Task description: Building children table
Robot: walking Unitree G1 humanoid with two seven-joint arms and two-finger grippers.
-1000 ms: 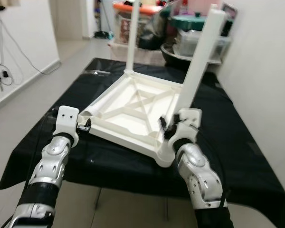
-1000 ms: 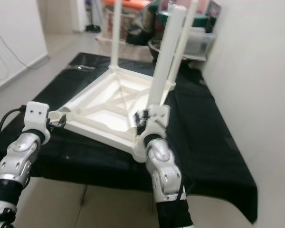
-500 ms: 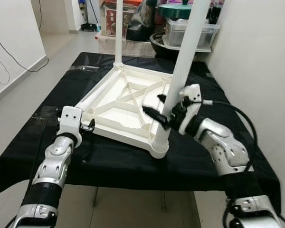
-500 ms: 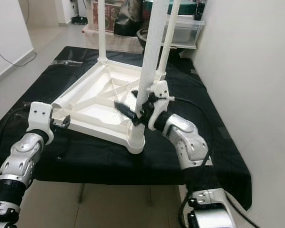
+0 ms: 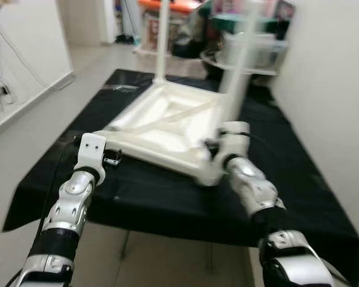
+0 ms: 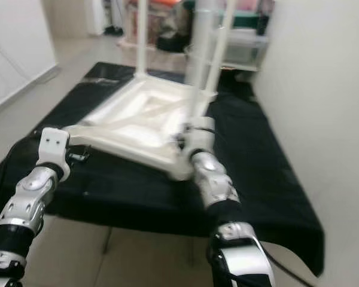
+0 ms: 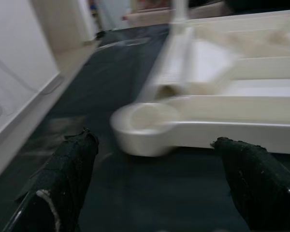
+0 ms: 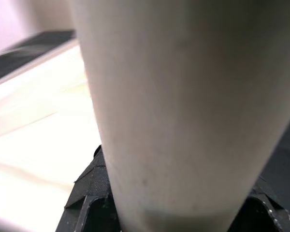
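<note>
A white children's table (image 5: 161, 128) lies upside down on a black-clothed table (image 5: 167, 197). Its legs stand upward, one each at the far left, far right and near right corners (image 5: 238, 78). My right gripper (image 5: 215, 146) is at the foot of the near right leg; in the right wrist view that leg (image 8: 183, 96) sits between the black fingers (image 8: 92, 193), which are shut on it. My left gripper (image 7: 154, 142) is open just before the near left corner, whose round socket (image 7: 145, 128) is empty.
Plastic boxes and pots (image 5: 251, 42) are stacked behind the clothed table. A white wall (image 5: 329, 89) runs close along the right side. Open floor (image 5: 24, 131) lies to the left, with cables (image 5: 0, 89) on the left wall.
The camera moved and the picture is blurred. My right arm has swung in toward me, and its gripper has gone down the near right leg to its foot. The left gripper stays at the near left corner.
</note>
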